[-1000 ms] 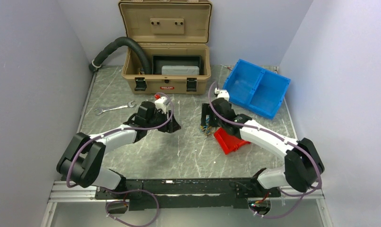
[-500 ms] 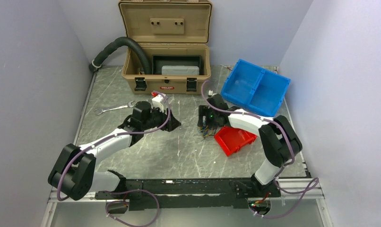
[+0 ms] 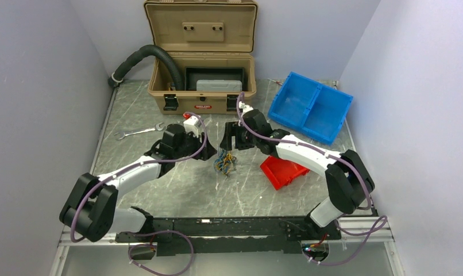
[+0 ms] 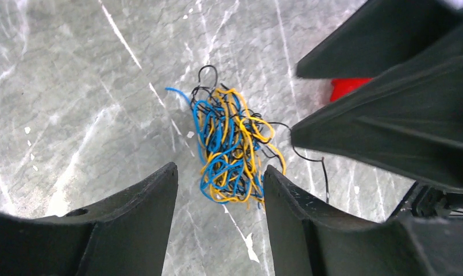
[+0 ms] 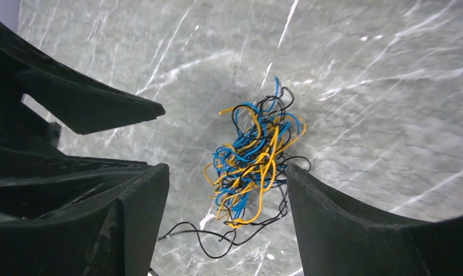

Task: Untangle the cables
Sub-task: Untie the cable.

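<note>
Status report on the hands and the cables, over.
Both open and empty: left hand, right hand, poised over the tangle. All cables in one knotted clump on the table. Nearby red bin not touching them.

A lab robot cell. Plain walls (image 3: 39,86) box in the marbled table (image 3: 189,190). A tan toolbox (image 3: 201,99) stands at its far edge, a wrench (image 3: 138,133) near the left edge.

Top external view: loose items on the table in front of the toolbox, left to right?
wrench → tangle of cables → red bin
</note>
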You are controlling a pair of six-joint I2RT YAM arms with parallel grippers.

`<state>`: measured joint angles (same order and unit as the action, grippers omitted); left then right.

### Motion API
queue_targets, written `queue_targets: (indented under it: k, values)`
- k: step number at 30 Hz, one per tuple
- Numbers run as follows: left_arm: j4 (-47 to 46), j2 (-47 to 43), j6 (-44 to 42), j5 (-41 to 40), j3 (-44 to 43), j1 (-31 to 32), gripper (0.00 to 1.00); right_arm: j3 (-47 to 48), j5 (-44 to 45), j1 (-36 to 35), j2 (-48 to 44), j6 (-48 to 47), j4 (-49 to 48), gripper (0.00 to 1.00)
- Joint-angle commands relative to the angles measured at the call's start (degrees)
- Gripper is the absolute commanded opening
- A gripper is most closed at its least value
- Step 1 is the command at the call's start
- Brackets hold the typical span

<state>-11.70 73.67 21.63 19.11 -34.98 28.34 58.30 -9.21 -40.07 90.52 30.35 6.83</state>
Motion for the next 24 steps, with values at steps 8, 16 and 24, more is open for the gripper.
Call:
queue_targets:
  k: [8, 16, 24]
  values:
    - [7.45, 10.57, -1.60, 1.16, -8.40, 0.54, 0.57, 1.12, 5.66, 0.52, -0.30, -1.16, 5.80, 0.67]
    - [11.50, 17.10, -2.58, 2.02, -13.35, 3.41, 0.55, 1.79, 5.61, -1.85, 5.78, -1.17, 5.50, 0.62]
    - [17.35, 22.90, -2.73, -0.12, -17.89, 4.73, 0.46, 0.38, 9.16, -3.50, 9.58, 1.34, 3.57, 0.55]
